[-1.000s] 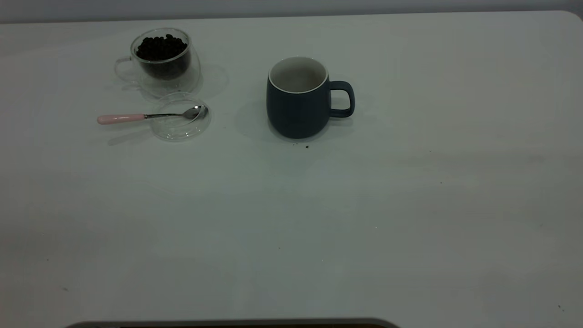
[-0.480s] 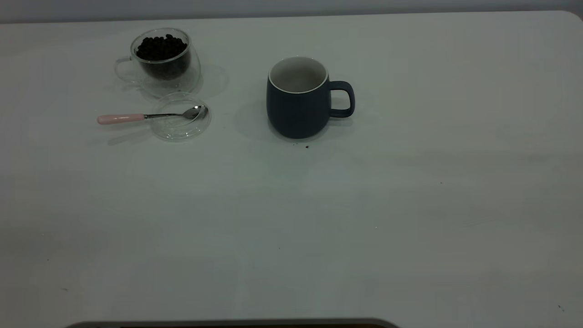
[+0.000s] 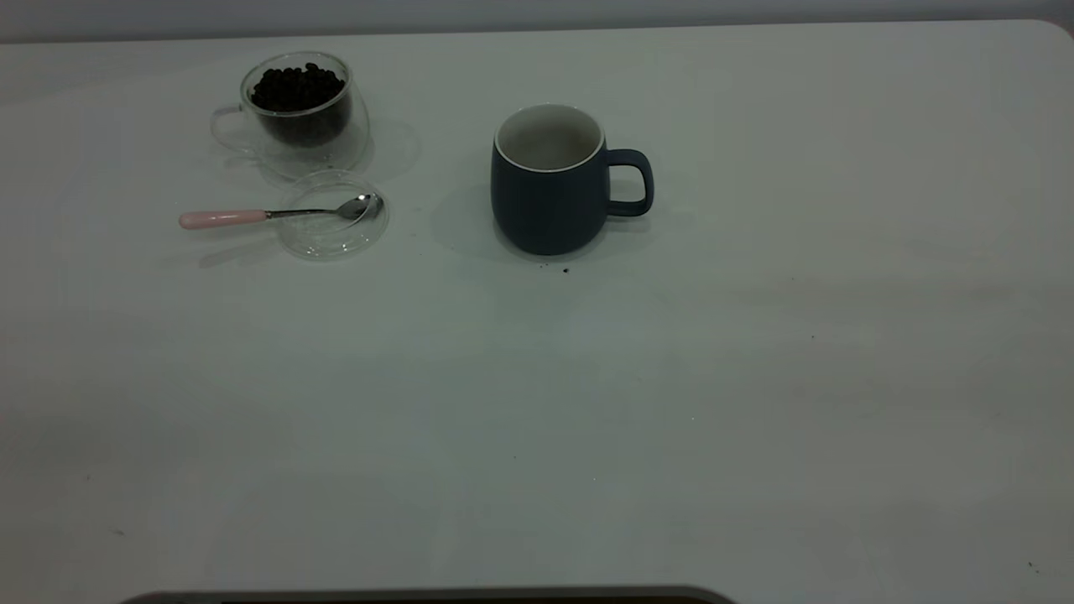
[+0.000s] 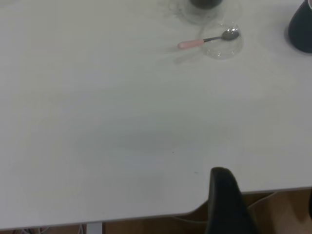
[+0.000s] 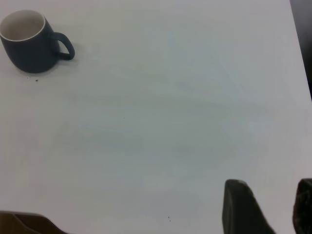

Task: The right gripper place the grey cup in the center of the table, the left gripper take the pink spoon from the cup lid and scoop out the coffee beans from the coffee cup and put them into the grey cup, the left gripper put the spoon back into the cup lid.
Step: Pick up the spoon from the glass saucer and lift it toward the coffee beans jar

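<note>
1. Exterior view: the grey cup is seen standing upright on the bench, toward the far side and close to the middle from left to right, with its loop handle turned to the right and its pale inside showing.
2. To the far left, the coffee cup is seen upright, and the coffee beans are heaped inside it up to about the rim.
3. Just nearer than that glass, the cup lid is laid flat on the bench, close to the glass base.
4. The pink spoon is laid across the lid: its metal bowl is rested inside the lid's rim, while the pink handle is stretched out to the left, past the rim and over the bench.
5. Neither arm is caught by the exterior camera.
6. In the left wrist view, the left gripper is held back at the near edge of the bench, well apart from the spoon; its fingers are seen spread wide, with nothing between them.
7. In the right wrist view, the right gripper is held over the near right part of the bench, well apart from the grey cup; its fingers are parted and nothing is gripped.
</note>
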